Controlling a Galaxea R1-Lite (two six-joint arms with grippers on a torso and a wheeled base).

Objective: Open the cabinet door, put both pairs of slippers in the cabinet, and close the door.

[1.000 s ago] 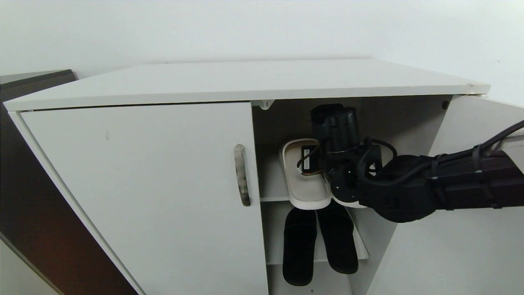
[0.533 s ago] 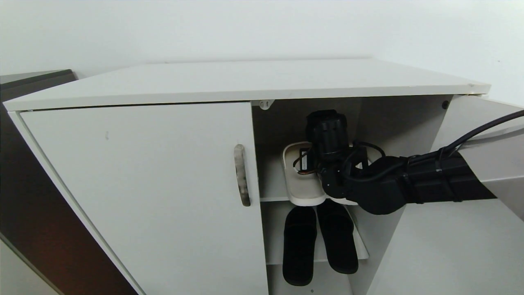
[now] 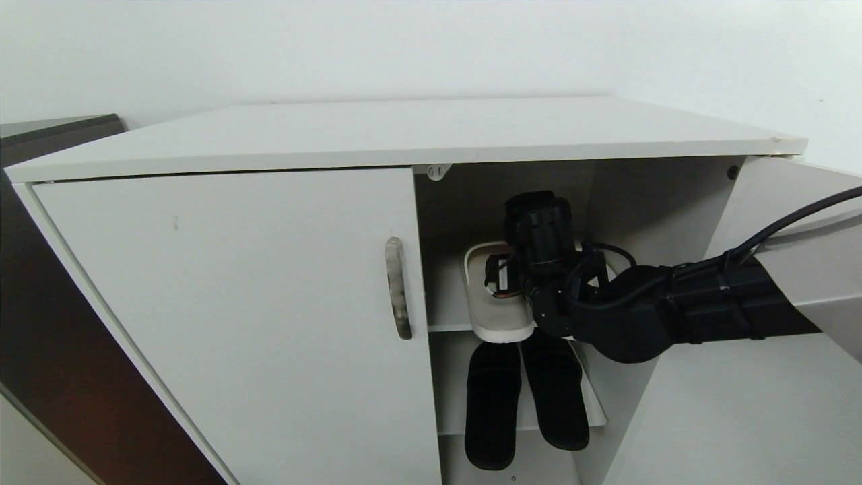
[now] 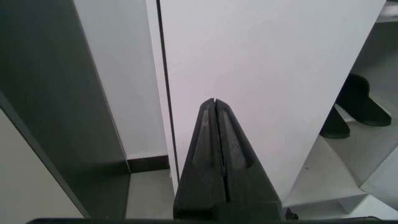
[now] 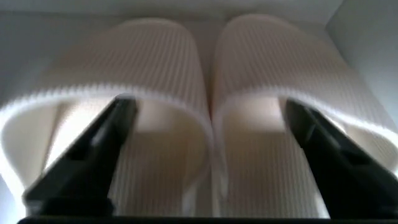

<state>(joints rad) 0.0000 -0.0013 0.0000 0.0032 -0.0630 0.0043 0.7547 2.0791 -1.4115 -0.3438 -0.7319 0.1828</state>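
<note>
The cabinet [image 3: 404,135] stands with its right door [image 3: 741,417] swung wide at the right edge of the head view and its left door [image 3: 236,303] closed; the opening step is done. The black slippers [image 3: 491,404] lie side by side on the lower shelf [image 3: 450,397], low in the centre of the frame, toes inward. The white slippers [image 3: 495,316] lie on the upper shelf [image 3: 448,296] just above them, heels at the shelf's front edge; both pairs look to be placed, so 2 of the 3 steps seem complete.

The right gripper [image 5: 205,115] hangs over the white pair inside the cabinet; its jaws are spread wide, 1 finger above each slipper's opening, and they grip nothing. The left gripper [image 4: 214,102] hangs before the closed left door with its jaws pressed together and empty; past the door's edge its camera catches the black slippers' heels. What is left, by this reading, is to draw the right arm out and shut the right door.

Against 1.0 s ago, the white pair has gone from tilted and overhanging the shelf front to lying flat and deeper in; the right arm has reached farther in and dropped. Since 0.5 s ago the slippers have hardly shifted, while the wrist has sunk slightly.
</note>
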